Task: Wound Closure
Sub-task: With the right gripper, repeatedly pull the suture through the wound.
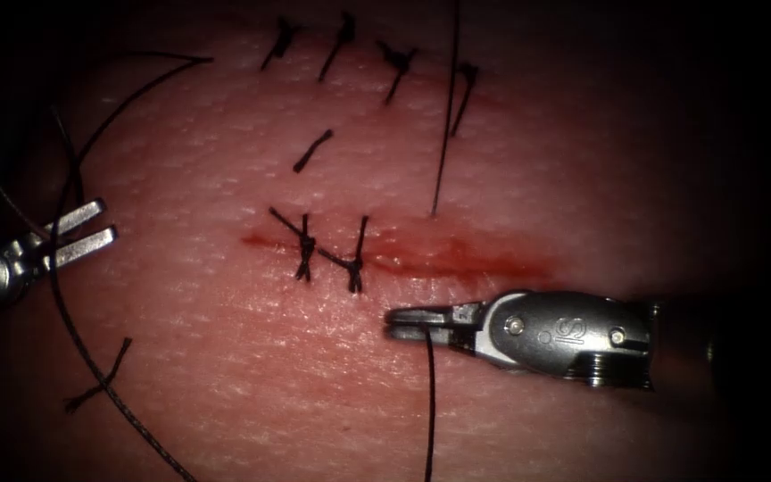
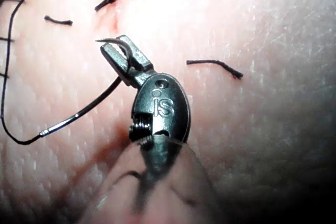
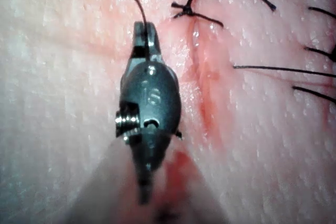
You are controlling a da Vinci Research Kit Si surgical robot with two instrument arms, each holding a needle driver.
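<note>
Right tool grips thread; left tool holds needle.

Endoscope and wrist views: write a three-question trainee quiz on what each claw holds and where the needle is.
1. True or false: the right claw is shut on the thread.
2. The left claw holds: A nothing; B the needle near its tip; C the thread alone.
3. Fill in: the needle is ___ of the tissue, to the left of the cut.
Key: 1 true; 2 B; 3 out.
</note>
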